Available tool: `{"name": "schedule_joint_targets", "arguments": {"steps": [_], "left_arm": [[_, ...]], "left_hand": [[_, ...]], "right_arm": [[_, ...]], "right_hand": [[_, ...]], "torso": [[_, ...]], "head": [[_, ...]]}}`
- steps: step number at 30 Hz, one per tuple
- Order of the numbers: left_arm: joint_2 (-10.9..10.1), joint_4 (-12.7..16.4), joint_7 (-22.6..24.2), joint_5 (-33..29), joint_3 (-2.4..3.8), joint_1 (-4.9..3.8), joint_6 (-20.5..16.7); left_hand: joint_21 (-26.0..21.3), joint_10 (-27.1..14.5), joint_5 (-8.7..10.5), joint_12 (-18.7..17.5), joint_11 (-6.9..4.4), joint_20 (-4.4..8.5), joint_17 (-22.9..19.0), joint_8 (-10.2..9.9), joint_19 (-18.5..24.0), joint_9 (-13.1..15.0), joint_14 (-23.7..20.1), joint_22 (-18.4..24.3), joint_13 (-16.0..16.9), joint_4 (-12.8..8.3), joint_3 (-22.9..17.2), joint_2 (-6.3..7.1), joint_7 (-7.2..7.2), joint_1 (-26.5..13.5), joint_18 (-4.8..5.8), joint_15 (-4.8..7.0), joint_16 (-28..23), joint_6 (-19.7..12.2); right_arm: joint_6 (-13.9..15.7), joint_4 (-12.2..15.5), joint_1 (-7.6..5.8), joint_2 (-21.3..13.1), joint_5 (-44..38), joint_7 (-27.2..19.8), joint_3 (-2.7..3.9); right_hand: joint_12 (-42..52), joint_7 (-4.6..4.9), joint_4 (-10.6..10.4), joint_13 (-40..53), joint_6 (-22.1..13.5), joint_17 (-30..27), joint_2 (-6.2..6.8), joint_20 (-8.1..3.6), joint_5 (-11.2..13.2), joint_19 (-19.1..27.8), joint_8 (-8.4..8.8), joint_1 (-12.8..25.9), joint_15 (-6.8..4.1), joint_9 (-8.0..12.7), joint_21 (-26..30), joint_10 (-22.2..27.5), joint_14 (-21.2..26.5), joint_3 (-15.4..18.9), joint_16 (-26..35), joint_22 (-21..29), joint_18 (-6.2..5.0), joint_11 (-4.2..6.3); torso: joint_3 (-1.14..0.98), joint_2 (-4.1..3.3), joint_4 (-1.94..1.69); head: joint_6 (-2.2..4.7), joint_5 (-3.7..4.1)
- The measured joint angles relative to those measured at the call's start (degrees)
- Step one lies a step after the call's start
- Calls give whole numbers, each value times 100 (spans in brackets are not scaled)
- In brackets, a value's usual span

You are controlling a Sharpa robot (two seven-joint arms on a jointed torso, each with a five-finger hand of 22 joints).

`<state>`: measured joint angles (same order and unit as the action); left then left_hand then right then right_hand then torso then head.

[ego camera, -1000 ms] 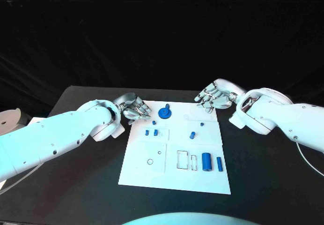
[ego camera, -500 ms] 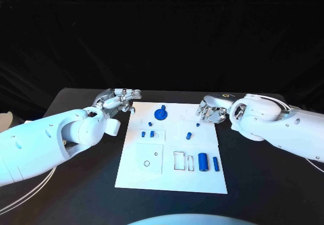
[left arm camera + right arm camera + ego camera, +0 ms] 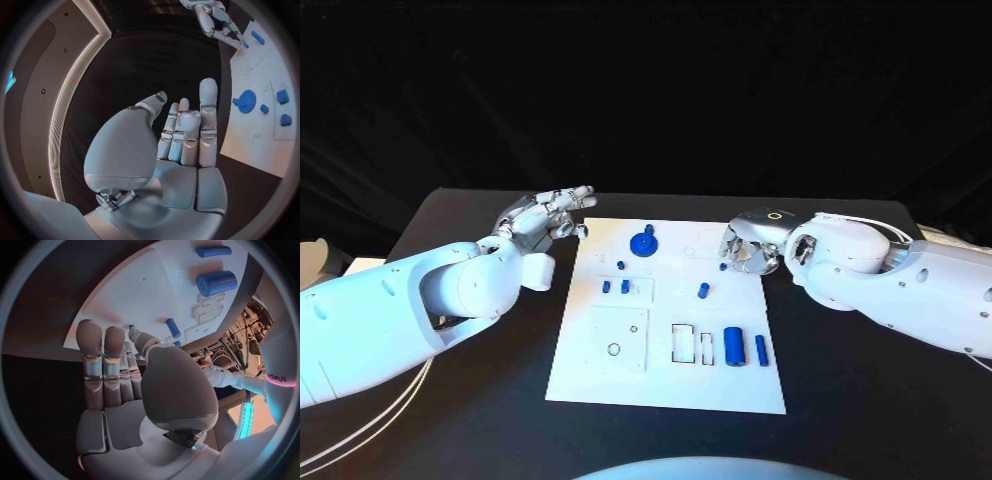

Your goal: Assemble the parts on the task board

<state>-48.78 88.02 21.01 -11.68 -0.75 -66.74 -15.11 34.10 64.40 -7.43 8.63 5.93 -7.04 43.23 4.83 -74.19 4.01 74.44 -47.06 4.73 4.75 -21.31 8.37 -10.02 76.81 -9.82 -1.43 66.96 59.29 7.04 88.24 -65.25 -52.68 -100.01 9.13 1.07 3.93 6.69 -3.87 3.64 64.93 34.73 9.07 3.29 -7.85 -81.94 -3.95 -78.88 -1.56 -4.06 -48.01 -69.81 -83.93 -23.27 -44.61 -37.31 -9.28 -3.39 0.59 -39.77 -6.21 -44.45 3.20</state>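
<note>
- The black bench [image 3: 473, 215] carries the white task board [image 3: 668, 320] in its middle, long side running away from the robot.
- The left arm [image 3: 401, 310] comes in from the near left and reaches to the board's far left corner. Its forearm is thick in the foreground and the wrist is turned so the palm faces toward the board.
- The right arm [image 3: 906, 285] comes in from the right, its forearm lying beside the board's right edge and the wrist bent inward over the far right part of the board.
- The left hand [image 3: 548, 214] hovers just off the board's far left corner. In the left wrist view its fingers [image 3: 208, 107] are nearly straight, but for one bent in, and close side by side, thumb a little apart, holding nothing.
- The right hand [image 3: 747, 243] hangs over the board's far right edge. In the right wrist view its fingers [image 3: 103, 355] are nearly straight and close together, the thumb across the palm, with nothing in them.
- A blue gear [image 3: 643, 242] sits on the far part of the board, between the two hands.
- A thick blue cylinder [image 3: 734, 346] and a thinner blue rod [image 3: 760, 349] lie side by side near the board's near right part, beside two outlined slots.
- Two small blue blocks [image 3: 615, 286] stand side by side on the left half; a short blue peg [image 3: 704, 291] lies near the middle.
</note>
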Motion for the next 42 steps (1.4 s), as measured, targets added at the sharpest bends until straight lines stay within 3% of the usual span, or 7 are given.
{"name": "schedule_joint_targets", "arguments": {"steps": [3,12,23,28,31,40,42], "left_arm": [[-12,6,33,-59,-1,2,2],[-24,9,65,-139,-1,5,3],[-23,9,66,-164,-2,6,6],[-18,9,62,-166,-2,6,15],[-9,9,60,-166,-2,6,20],[2,18,55,-160,-2,7,38],[2,18,54,-159,-2,7,41]], "left_hand": [[0,0,0,36,0,0,0,0,0,0,0,0,0,0,0,0,0,0,0,0,23,0],[0,0,0,36,0,13,-7,22,-13,0,-20,0,6,-16,16,-22,-20,23,0,20,23,20],[0,0,0,68,0,21,-13,22,-22,-1,-20,-1,5,-32,32,-22,-20,23,0,20,23,19],[0,0,0,68,0,21,-32,22,-22,-1,-20,8,5,-32,32,-46,-20,46,1,20,23,19],[-28,0,0,68,0,21,-42,22,-22,-1,-20,20,4,-32,32,-46,-20,46,1,20,23,19],[-28,0,0,90,0,21,-48,22,-22,-2,-20,20,4,-32,32,-46,-20,46,1,20,23,19],[-28,0,0,91,0,21,-48,22,-22,-2,-20,20,4,-32,31,-46,-20,46,1,20,23,19]], "right_arm": [[-21,-7,28,13,-37,0,0],[-89,-25,73,75,-87,-16,0],[-118,-139,118,204,-115,-23,18],[-118,-198,120,266,-135,-23,27],[-125,-217,121,287,-156,-16,30],[-198,-214,122,332,-294,6,37],[-204,-203,125,333,-330,15,37]], "right_hand": [[0,0,-16,0,0,176,0,20,0,20,0,0,0,0,-206,0,0,-63,-182,-214,88,0],[0,3,-10,1,40,637,0,20,0,61,0,0,0,-6,-718,0,0,-173,-661,-750,88,0],[12,24,9,9,63,852,0,34,89,117,0,0,1,-12,-980,-8,1,-309,-904,-1024,88,-7],[0,-44,24,9,152,1000,-18,29,175,135,0,-18,1,-35,-1147,-82,1,-393,-1067,-1187,88,28],[0,-65,60,9,211,1075,-50,21,287,143,0,-49,1,-45,-1239,-130,1,-456,-1154,-1283,176,57],[-22,-56,301,0,386,1524,-154,9,410,131,-44,-153,1,-89,-1698,-301,1,-742,-1590,-1809,176,72],[-5,-76,335,13,406,1612,-168,-12,422,110,-43,-168,-12,-102,-1796,-317,-13,-776,-1678,-1925,258,57]], "torso": [[-2,-1,2],[-5,-3,8],[-5,-2,6],[-4,-2,7],[-4,-2,8],[-2,0,14],[-2,2,13]], "head": [[-8,-5],[-26,-21],[-40,-38],[-46,-40],[-53,-33],[-68,-18],[-74,-14]]}}
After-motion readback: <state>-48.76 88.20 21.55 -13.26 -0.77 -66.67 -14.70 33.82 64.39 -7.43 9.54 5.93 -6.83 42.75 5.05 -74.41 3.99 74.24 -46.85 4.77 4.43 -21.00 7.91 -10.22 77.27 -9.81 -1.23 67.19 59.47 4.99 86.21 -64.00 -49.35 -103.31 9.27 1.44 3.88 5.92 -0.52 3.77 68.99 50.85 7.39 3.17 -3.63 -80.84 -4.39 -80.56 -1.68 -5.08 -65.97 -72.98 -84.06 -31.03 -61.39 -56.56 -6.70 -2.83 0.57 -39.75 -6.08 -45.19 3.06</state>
